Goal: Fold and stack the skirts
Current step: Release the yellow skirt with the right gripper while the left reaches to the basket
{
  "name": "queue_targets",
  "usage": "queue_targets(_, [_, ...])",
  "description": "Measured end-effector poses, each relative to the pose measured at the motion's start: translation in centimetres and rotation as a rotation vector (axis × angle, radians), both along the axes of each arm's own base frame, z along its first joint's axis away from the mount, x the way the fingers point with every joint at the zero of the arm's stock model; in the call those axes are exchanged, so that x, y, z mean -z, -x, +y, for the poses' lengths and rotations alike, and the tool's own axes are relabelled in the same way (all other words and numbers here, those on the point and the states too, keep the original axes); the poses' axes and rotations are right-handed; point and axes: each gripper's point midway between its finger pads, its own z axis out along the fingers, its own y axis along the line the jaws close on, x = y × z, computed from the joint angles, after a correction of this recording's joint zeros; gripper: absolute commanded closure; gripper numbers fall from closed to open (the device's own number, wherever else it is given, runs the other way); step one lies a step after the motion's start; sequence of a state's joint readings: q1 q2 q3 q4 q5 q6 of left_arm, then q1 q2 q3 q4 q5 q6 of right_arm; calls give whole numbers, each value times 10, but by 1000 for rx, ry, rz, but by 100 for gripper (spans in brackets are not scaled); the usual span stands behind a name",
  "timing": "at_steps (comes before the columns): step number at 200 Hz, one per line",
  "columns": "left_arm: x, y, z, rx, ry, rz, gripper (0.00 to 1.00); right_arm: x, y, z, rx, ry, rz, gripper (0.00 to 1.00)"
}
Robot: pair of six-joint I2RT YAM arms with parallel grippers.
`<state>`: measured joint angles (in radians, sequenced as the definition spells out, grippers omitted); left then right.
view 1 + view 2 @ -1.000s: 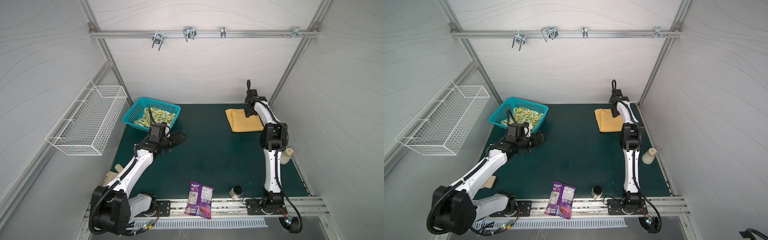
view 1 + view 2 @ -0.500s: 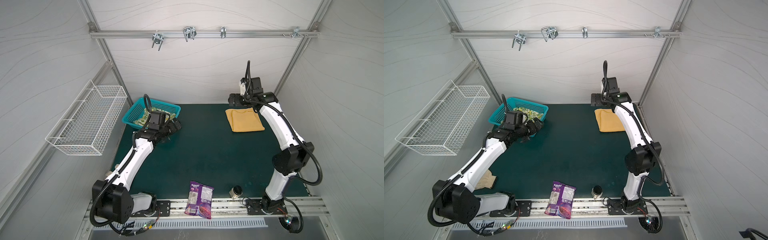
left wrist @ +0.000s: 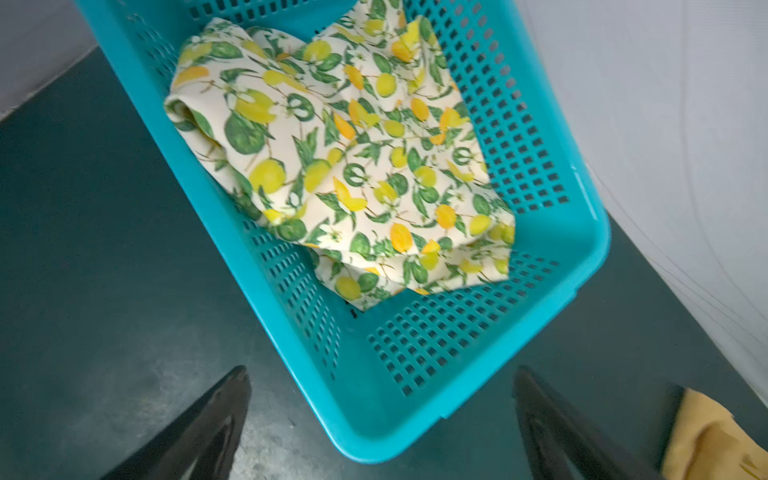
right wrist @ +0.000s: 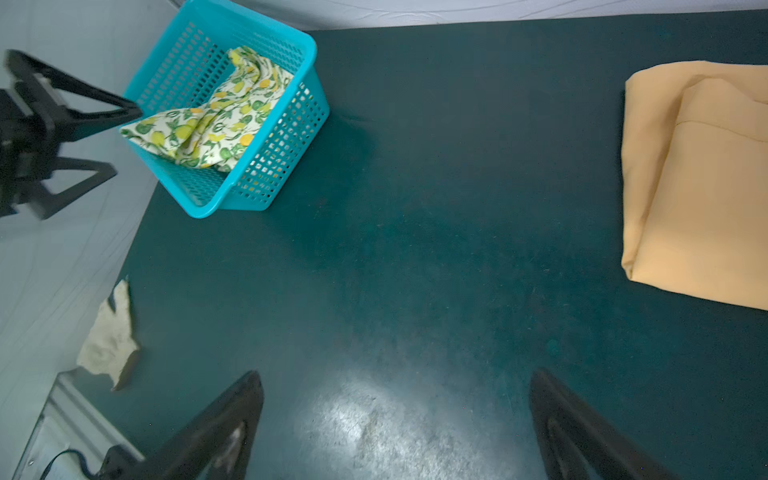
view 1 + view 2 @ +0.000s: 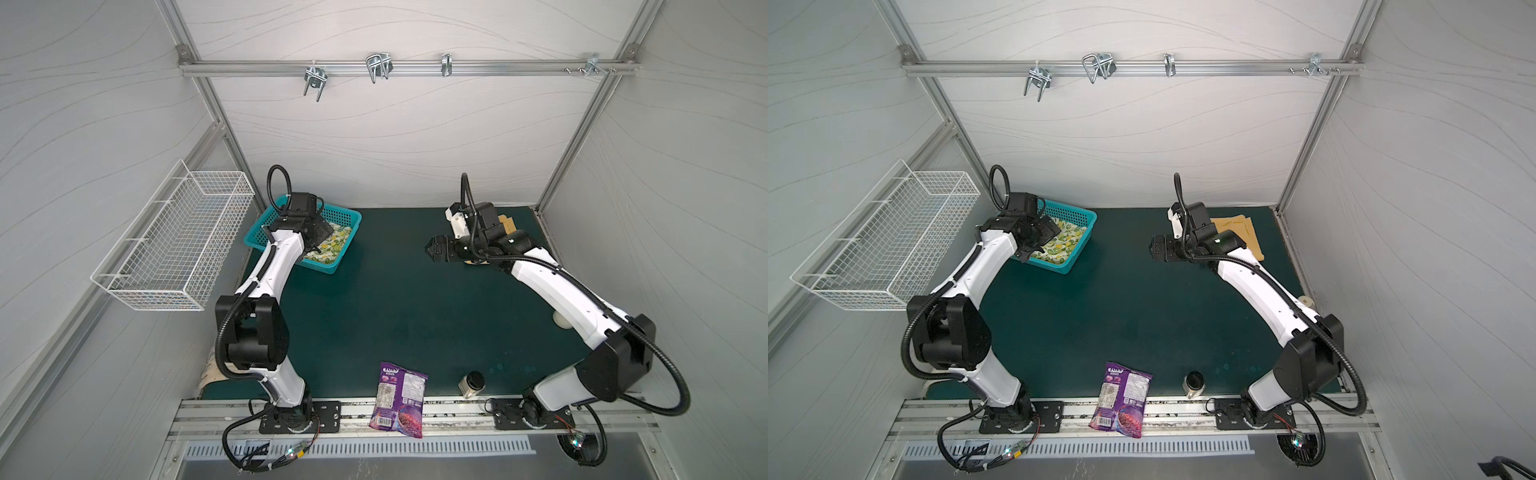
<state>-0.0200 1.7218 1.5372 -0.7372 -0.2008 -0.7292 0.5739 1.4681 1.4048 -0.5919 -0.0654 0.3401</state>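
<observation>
Currently both arms' jaws open, empty; if we pinch the crumpled lemon-print cloth skirt (image 3: 345, 158) too deep, we may snag the perforated teal plastic basket (image 3: 498, 374).

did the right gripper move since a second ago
Yes. In a top view the right gripper has swung from the far edge of the folded mustard-yellow cloth skirt to its left.

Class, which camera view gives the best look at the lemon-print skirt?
The left wrist view: the lemon-print skirt fills much of the frame, crumpled in the teal basket, nothing covering it. The right wrist view shows it smaller. In both top views it is tiny and partly hidden behind the left arm.
</observation>
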Motion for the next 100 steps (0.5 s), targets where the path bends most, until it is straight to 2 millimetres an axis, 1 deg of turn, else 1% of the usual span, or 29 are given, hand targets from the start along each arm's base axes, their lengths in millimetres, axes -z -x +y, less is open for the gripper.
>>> queue_targets(11, [3,-3,7,-10,-34,23,2,-4,6,2,-8,-23,-13,1])
queue_targets(30, [-2,-16,17,-23,-96,27,2,-5,13,5,-21,-57,-23,1])
queue_targets(49, [-6,-27,26,-34,-149,26,3,3,18,7,-29,-72,-10,1])
queue_targets(62, [-5,-34,32,-39,-185,37,3,11,21,8,-34,-75,3,1])
queue_targets(82, [5,-41,39,-42,-231,76,3,24,24,7,-30,-72,26,1])
queue_targets(100, [23,-42,44,-40,-266,131,3,33,27,7,-32,-70,41,1])
